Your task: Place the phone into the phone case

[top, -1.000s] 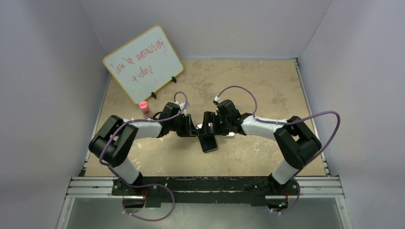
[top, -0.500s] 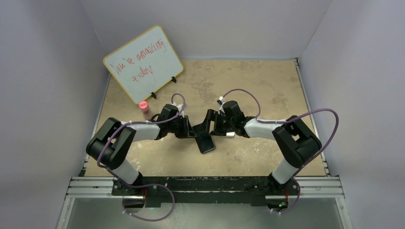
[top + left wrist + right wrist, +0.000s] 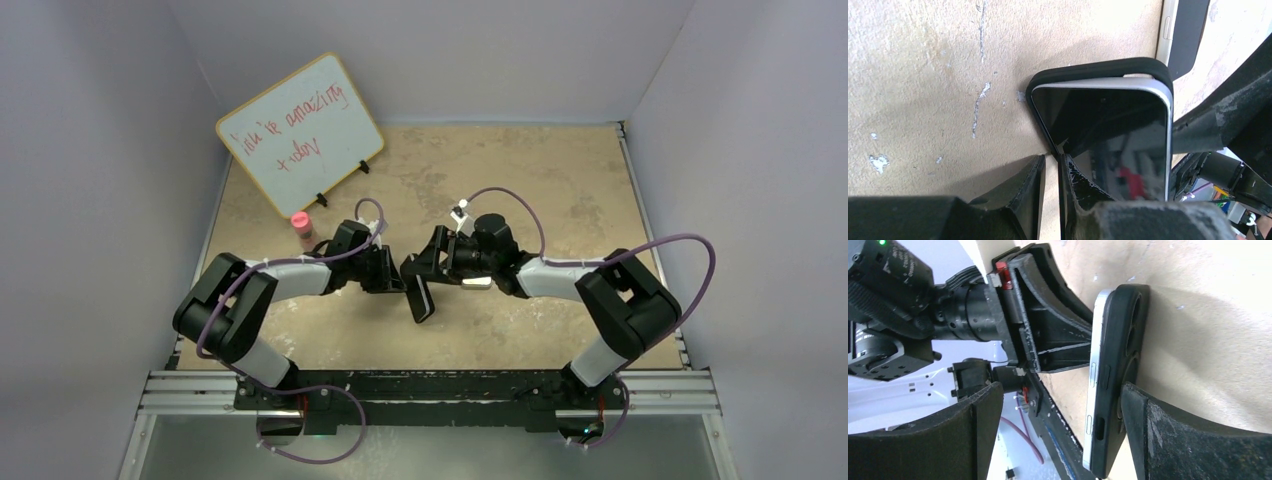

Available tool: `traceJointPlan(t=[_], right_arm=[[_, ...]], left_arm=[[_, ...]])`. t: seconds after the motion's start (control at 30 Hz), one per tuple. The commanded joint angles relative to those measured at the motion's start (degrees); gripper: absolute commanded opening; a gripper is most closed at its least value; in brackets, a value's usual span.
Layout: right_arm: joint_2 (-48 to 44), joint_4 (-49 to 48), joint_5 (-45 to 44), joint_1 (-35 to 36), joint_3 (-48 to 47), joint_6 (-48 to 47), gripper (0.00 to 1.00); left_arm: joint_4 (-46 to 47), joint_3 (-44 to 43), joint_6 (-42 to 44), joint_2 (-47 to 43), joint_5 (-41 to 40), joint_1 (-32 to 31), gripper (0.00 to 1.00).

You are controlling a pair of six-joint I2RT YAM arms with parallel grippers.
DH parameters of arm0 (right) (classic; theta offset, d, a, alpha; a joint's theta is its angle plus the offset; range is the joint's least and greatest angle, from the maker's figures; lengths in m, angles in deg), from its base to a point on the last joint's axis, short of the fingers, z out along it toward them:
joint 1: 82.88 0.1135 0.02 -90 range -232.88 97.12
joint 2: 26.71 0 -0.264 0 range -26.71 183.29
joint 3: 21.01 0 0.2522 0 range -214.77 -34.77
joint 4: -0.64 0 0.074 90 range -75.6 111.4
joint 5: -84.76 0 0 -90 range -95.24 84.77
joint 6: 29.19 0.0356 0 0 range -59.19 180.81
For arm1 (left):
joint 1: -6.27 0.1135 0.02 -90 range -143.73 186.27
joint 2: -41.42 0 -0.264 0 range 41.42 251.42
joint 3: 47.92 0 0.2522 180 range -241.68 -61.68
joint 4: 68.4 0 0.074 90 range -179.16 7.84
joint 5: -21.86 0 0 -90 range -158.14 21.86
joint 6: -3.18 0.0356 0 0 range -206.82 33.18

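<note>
The phone [image 3: 1108, 130], with a black screen and a silver rim, sits in the black phone case [image 3: 1098, 67]. In the top view the pair [image 3: 421, 299] is tipped up on one long edge between the arms. My left gripper [image 3: 1050, 165] is nearly closed on the near left edge of the case. My right gripper [image 3: 1060, 390] is open wide and straddles the phone [image 3: 1094, 380] and the case [image 3: 1120, 370]. Its right finger [image 3: 1168, 435] is close to the case's back.
A second phone [image 3: 1180, 35] lies on the table just beyond the case, under the right arm [image 3: 478, 282]. A whiteboard [image 3: 298, 133] leans at the back left, with a pink-capped bottle [image 3: 301, 228] in front of it.
Both grippers have shifted left and closer together. The phone in its case has gone from lying flat to tipped up on its edge, and it has moved a little left.
</note>
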Motion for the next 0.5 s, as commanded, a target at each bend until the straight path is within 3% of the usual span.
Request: traceJointPlan(t=[0.0,0.33,0.47], right_arm=[[-0.4,-3.9,3.1,1.3,-0.2,0.8,0.85],[-0.1,9.5,-4.0,1.4,-3.3,-7.8,0.75],[0.0,10.6,-4.5,1.4,-3.6,-8.4,0.57]], left_arm=[[-1.3,0.9,1.6,0.7,-2.8,-0.8,0.20],[-1.1,0.6,1.3,1.0,-2.5,-0.8,0.22],[-0.9,0.6,1.1,1.2,-2.5,-0.8,0.22]])
